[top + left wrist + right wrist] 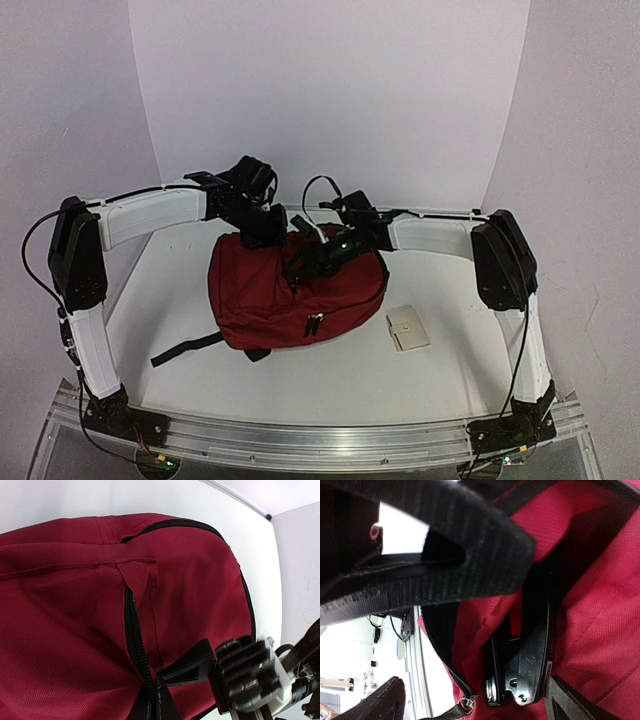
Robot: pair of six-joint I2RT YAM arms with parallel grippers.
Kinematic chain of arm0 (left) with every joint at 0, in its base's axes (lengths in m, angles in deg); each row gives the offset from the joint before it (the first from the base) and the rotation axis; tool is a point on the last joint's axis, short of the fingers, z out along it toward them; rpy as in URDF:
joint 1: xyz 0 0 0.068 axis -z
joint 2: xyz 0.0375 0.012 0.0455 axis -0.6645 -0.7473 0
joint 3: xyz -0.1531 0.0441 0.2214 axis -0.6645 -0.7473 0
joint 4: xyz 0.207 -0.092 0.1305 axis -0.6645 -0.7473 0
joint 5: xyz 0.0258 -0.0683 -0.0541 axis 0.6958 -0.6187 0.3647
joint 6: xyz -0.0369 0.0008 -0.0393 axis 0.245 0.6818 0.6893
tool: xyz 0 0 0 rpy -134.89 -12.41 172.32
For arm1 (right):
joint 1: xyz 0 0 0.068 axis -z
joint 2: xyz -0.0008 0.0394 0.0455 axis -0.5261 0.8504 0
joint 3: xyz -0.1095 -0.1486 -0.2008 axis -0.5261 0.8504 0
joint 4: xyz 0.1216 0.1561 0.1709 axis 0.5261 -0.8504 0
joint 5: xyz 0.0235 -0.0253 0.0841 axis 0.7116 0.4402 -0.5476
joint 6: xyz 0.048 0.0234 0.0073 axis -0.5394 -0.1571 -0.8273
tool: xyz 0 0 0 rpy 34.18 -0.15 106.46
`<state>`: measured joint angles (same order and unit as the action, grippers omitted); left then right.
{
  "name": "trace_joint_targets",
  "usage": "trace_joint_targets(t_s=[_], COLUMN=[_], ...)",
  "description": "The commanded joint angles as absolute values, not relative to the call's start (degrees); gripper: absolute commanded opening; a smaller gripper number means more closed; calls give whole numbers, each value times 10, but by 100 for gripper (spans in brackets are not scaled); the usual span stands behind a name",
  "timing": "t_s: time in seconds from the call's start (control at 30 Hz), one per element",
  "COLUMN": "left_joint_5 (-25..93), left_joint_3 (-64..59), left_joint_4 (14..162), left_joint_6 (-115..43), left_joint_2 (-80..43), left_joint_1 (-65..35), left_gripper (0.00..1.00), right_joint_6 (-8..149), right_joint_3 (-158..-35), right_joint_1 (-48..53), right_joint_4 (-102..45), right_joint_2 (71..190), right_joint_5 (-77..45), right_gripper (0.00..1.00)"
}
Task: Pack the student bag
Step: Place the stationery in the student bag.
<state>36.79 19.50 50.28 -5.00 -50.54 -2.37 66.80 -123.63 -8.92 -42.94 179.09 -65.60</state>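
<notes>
At the middle of the desk (430, 385) lies the student bag (285, 300), with bare white surface on every side, broadest toward the near edge. A beige flat case (407, 328) lies near its right side. The left pincer (265, 228) sits closed at the rim of the bag's opening; I cannot tell whether it is pinching fabric. The right pincer (305, 262) stands wide at the bag's top opening, above a black object (525, 665) inside.

left hand (267, 231) closed, right hand (312, 258) spread
</notes>
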Motion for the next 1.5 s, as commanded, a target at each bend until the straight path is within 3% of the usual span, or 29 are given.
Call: trace_joint_targets(t_s=[0.0,0.2,0.43,0.67,0.8,1.17,1.47], left_joint_5=[359,352,347,351,349,340,326], left_joint_3=[209,210,212,204,204,218,216], left_joint_4=[552,556,561,559,558,560,572], left_joint_6=[-47,-48,-52,-52,-51,-52,-43], left_joint_2=[-481,-485,-483,-471,-472,-486,-489], left_joint_1=[-22,-22,-22,-23,-22,-21,-21], left_gripper=[0,0,0,0,0,0,0], right_joint_6=[665,598,504,613,704,792,747], right_joint_3=[-1253,-1245,-1194,-1135,-1133,-1140,-1178], right_joint_1=[-132,-137,-136,-101,-93,-131,-148], right_joint_4=[-410,-346,-205,-238,-317,-344,-309], right_joint_2=[1795,1783,1765,1737,1734,1740,1766], right_joint_5=[-687,-698,-666,-634,-598,-532,-408], right_gripper=[90,79,74,52,49,41,13])
